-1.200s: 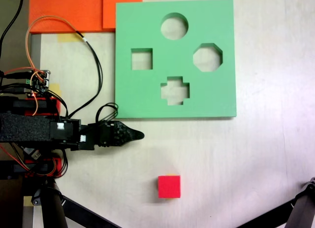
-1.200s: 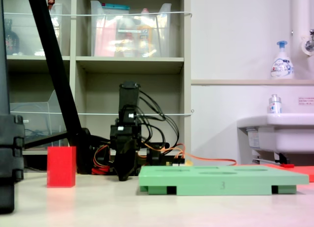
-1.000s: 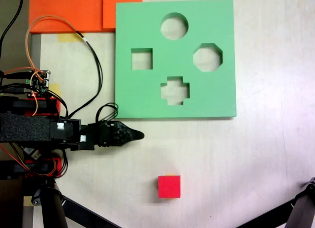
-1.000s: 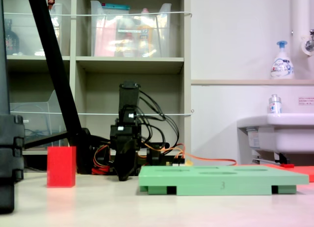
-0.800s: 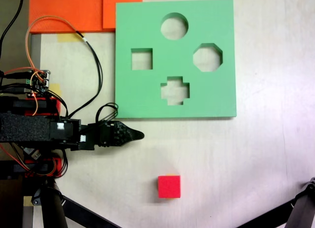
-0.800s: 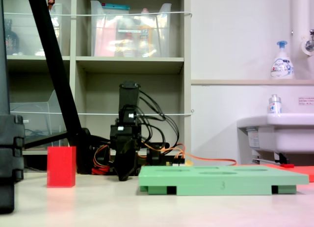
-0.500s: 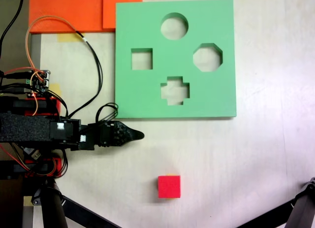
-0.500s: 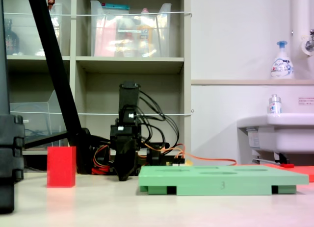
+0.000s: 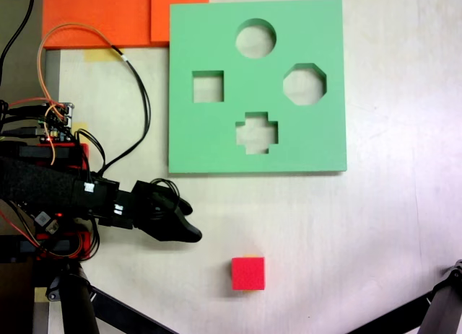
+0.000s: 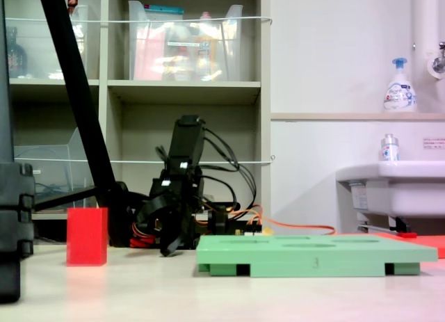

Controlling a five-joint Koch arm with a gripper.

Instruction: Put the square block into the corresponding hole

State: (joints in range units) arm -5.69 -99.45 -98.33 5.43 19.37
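Observation:
The square block (image 9: 248, 273), a small red cube, rests on the pale table near the first exterior view's bottom centre; it stands at the second exterior view's left (image 10: 87, 236). The green foam board (image 9: 209, 139) lies flat above it, and its square hole (image 9: 208, 86) is empty, beside round, octagonal and cross cut-outs. My black gripper (image 9: 191, 222) sits below the board's lower left corner, up and to the left of the block and apart from it. Its jaws are spread a little with nothing between them. The second exterior view shows the gripper (image 10: 161, 242) tilted, tip near the table, and the board (image 10: 313, 256) edge-on.
Orange sheets (image 9: 108, 16) lie at the first exterior view's top left. Cables (image 9: 133, 81) loop from the arm's base toward the board's left edge. Black tripod legs (image 9: 79, 305) cross the bottom corners. A shelf unit (image 10: 181, 92) and a sink (image 10: 396, 190) stand behind the table.
The arm has swung so the gripper moved down toward the block in the first exterior view and now tilts. Its jaws have parted. Block and board have not moved.

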